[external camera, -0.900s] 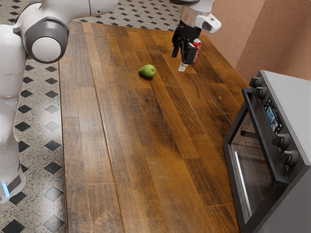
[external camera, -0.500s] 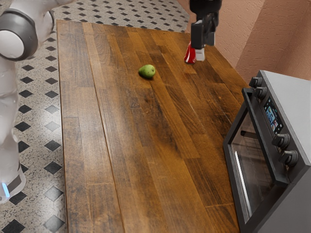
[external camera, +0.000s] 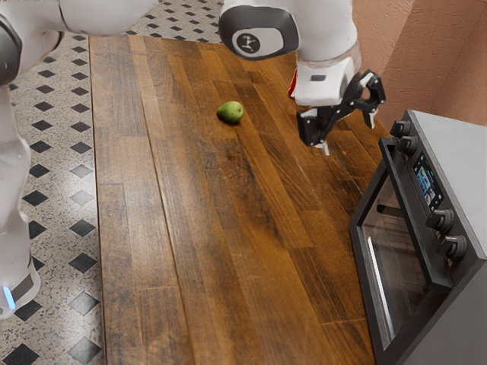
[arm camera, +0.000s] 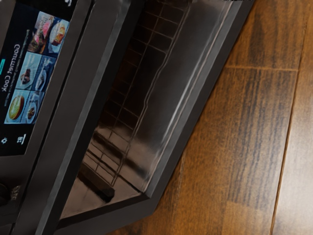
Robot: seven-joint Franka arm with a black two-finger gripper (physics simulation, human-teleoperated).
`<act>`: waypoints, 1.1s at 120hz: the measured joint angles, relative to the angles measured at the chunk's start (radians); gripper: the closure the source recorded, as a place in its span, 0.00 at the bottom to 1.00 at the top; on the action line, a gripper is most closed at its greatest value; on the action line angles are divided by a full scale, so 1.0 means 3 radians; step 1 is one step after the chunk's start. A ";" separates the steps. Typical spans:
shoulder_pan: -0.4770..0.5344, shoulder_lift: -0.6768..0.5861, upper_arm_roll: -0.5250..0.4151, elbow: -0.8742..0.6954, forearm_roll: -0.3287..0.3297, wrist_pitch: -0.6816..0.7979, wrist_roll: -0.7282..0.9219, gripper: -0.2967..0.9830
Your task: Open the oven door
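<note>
My gripper [external camera: 348, 134] hangs over the table beside the far-left corner of the oven [external camera: 464, 163] in the exterior view, fingers spread apart with nothing between them. It is apart from the oven. The oven door [external camera: 388, 266] is shut, its long dark handle bar [external camera: 415, 220] running along the door's upper edge below the knobs. In the wrist view the handle bar [arm camera: 93, 117] crosses diagonally between the display [arm camera: 34, 68] and the door's glass [arm camera: 146, 73], behind which a wire rack shows.
A green fruit [external camera: 230, 112] lies on the wooden table [external camera: 221, 228]. The red can [external camera: 293, 85] is mostly hidden behind my hand. Several knobs [external camera: 439, 220] stick out from the oven's front, and a wall [external camera: 426, 46] rises behind the table.
Past the red can, my hand has moved toward the oven and the exterior view's right, turning as it went. The oven door, can and fruit have stayed put.
</note>
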 joint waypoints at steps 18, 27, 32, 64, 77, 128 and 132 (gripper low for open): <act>-0.0107 -0.0039 0.0151 -0.0206 -0.0086 0.0284 0.0353 0.23; 0.0007 -0.0129 0.0190 -0.0330 -0.0186 0.0371 0.0518 0.23; 0.0011 -0.0139 0.0195 -0.0377 -0.0231 0.0422 0.0602 0.23; -0.0149 -0.0127 0.0204 -0.0471 -0.0403 0.0628 0.1033 0.23; -0.0194 -0.0096 0.0205 -0.0496 -0.0444 0.0676 0.1165 0.23; -0.0266 0.0170 0.0205 -0.0465 -0.0465 0.0893 0.1501 0.23; -0.0268 0.0191 0.0205 -0.0453 -0.0464 0.0910 0.1518 0.23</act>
